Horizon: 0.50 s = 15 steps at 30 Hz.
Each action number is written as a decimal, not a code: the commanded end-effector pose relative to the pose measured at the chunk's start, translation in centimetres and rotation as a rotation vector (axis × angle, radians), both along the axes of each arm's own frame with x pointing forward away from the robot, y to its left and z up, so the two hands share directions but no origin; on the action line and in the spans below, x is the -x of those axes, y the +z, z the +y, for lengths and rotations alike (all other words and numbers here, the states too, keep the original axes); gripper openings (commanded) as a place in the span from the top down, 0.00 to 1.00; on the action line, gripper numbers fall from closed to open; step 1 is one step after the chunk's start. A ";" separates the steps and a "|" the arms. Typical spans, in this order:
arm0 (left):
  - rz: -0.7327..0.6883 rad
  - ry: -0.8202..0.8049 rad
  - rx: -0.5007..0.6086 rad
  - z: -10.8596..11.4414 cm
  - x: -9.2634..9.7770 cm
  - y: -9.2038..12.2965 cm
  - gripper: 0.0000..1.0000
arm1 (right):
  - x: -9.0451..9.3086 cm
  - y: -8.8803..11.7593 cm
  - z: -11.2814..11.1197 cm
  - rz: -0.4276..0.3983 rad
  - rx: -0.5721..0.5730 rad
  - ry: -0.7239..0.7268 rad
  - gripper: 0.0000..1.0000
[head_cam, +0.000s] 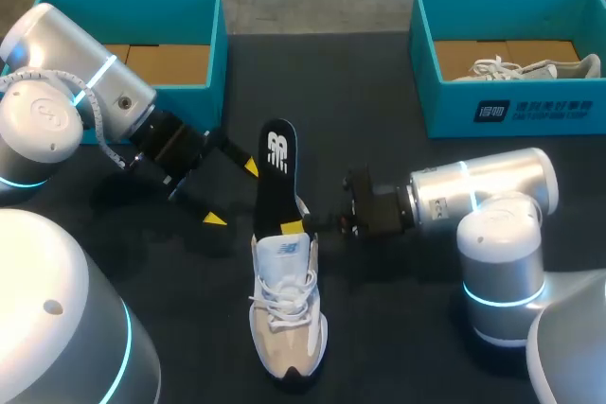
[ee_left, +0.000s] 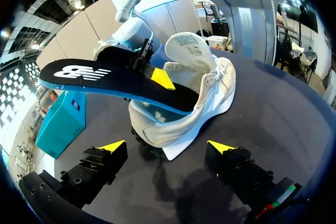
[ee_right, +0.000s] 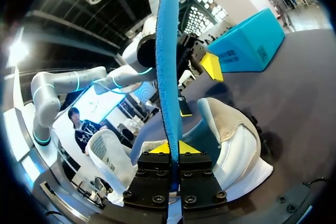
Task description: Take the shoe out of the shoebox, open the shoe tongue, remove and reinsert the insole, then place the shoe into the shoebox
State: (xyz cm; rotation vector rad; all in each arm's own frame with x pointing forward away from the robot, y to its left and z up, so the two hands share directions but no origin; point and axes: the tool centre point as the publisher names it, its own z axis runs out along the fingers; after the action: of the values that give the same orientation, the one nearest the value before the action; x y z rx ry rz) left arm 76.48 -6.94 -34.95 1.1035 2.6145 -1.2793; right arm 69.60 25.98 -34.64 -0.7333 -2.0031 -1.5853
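Here the right claw (ee_right: 170, 148) clamps the insole (head_cam: 276, 172) jutting from the shoe (head_cam: 287, 309)

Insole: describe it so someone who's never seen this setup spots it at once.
On the dark table, a white shoe lies in the middle. Rising out of its opening is the insole, pinched by the right tool. It is the only flat, black piece with a white logo on top and a blue underside.

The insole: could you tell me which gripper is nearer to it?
Right. The right gripper is shut on the insole; the left gripper sits open beside it, apart.
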 end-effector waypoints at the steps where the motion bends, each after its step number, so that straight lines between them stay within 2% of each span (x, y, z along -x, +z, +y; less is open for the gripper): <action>1: -0.001 -0.001 -0.001 0.0 0.0 -0.1 0.00 | 0.3 -0.5 0.1 0.009 0.006 0.003 1.00; 15: -0.001 -0.001 -0.001 0.0 0.0 -0.1 0.00 | 0.9 -0.7 0.1 0.034 0.007 0.071 1.00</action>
State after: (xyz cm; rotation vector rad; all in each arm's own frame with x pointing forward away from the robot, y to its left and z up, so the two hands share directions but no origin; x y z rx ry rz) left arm 76.48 -6.94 -34.95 1.1035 2.6146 -1.2793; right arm 68.59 25.91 -34.98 -0.6933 -1.9807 -1.5444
